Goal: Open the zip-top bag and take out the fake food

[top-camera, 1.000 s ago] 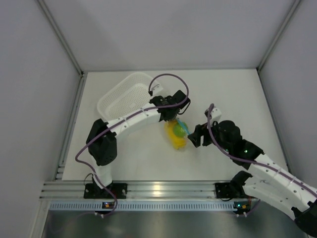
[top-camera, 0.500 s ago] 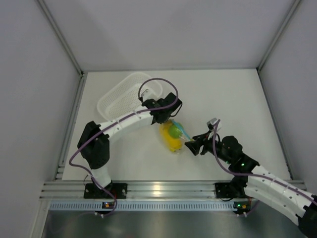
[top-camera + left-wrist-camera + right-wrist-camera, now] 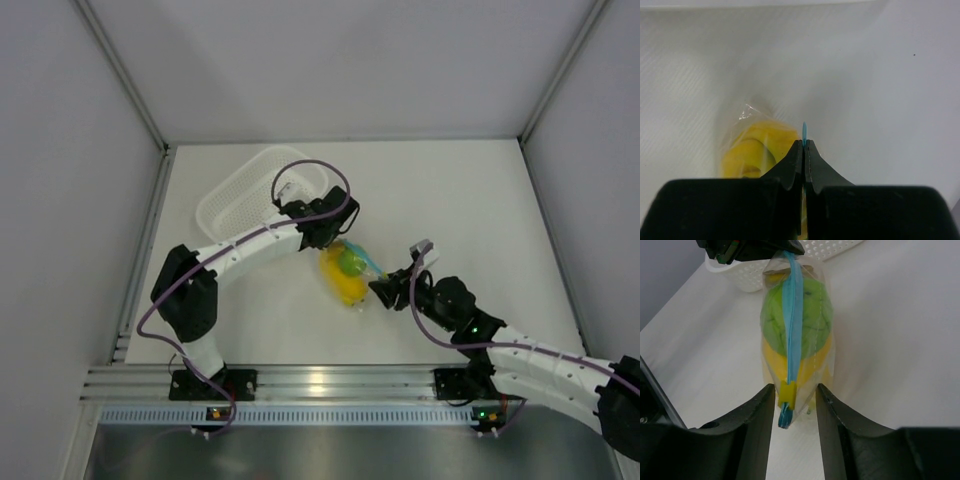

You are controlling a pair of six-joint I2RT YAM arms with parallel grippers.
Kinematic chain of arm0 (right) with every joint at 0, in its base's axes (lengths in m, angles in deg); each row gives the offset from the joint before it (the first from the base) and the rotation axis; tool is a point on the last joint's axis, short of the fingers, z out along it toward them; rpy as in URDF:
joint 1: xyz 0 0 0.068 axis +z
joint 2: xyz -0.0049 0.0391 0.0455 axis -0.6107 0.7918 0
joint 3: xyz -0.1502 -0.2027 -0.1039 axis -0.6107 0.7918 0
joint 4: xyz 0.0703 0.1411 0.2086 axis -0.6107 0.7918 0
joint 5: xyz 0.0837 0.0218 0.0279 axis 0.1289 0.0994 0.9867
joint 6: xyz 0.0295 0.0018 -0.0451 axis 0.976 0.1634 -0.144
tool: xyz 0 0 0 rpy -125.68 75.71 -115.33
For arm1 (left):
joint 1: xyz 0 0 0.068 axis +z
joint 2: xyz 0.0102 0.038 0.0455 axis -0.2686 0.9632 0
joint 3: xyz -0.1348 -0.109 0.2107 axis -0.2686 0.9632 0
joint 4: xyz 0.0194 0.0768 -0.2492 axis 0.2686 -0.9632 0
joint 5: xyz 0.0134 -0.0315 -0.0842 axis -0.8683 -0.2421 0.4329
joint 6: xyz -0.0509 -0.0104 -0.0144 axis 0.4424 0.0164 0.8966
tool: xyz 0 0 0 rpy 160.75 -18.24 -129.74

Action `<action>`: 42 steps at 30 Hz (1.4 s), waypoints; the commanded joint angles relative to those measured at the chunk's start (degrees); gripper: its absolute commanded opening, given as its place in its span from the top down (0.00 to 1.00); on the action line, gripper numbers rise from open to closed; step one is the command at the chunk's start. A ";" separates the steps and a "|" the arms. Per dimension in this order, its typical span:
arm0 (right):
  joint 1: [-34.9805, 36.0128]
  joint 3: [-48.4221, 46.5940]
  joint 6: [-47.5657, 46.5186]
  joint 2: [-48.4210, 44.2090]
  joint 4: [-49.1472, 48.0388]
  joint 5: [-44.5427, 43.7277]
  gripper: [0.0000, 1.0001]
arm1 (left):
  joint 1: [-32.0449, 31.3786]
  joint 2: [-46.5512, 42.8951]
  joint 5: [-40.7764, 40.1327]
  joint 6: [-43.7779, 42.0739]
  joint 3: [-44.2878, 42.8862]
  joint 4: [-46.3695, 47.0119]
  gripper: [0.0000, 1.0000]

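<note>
The zip-top bag (image 3: 347, 274) hangs clear and crinkly in the middle of the table, its light blue zip strip (image 3: 792, 305) facing up. My left gripper (image 3: 804, 143) is shut on the far end of that strip (image 3: 803, 130). Inside, the fake food shows as a green ball-like fruit (image 3: 812, 315) above yellow fruit (image 3: 771, 365). My right gripper (image 3: 795, 387) is open, its jaws standing either side of the strip's near end and its small yellow slider (image 3: 787, 393), with gaps on both sides. From above, the right gripper (image 3: 379, 290) sits at the bag's right end.
A white perforated basket (image 3: 250, 190) lies at the back left, just behind the left arm; its rim (image 3: 832, 246) shows beyond the bag. Side walls close in the table left and right, and an aluminium rail runs along the near edge.
My right gripper has moved left up to the bag's near end and its jaws have narrowed around the slider. The left gripper shifted slightly left, still holding the strip.
</note>
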 commanded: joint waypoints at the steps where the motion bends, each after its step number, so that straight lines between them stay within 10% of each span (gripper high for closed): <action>1: 1.08 0.13 0.04 1.95 -8.32 -4.26 0.62 | 0.05 -2.82 1.15 0.65 1.40 2.52 1.00; 8: 1.16 -1.72 -1.36 4.15 -7.89 -5.32 0.98 | 0.14 -3.26 2.91 0.04 2.98 3.58 1.00; 13: 1.51 -3.55 -3.99 -1.19 -0.78 -4.79 1.00 | 1.28 -4.14 5.98 -7.58 2.89 8.49 0.90; 17: 1.43 -7.16 -8.03 -4.72 8.44 -4.88 1.00 | 4.35 -4.66 15.45 -17.41 1.75 12.27 0.27; 20: 1.51 -10.67 -10.40 -6.13 15.30 -4.27 1.00 | 5.49 -5.80 20.11 -27.59 0.96 16.83 0.11; 26: 1.51 -18.76 -14.71 -4.99 29.00 -0.40 1.00 | 7.42 -5.89 41.20 -53.19 -2.47 28.61 0.09; 30: 1.52 -21.75 -14.81 -4.38 31.22 1.26 1.00 | 12.00 -8.26 69.70 -59.54 3.05 43.19 0.11; 42: 3.97 -30.54 -18.94 0.37 41.85 4.88 1.00 | 11.48 -14.95 100.73 -82.57 12.82 53.50 0.13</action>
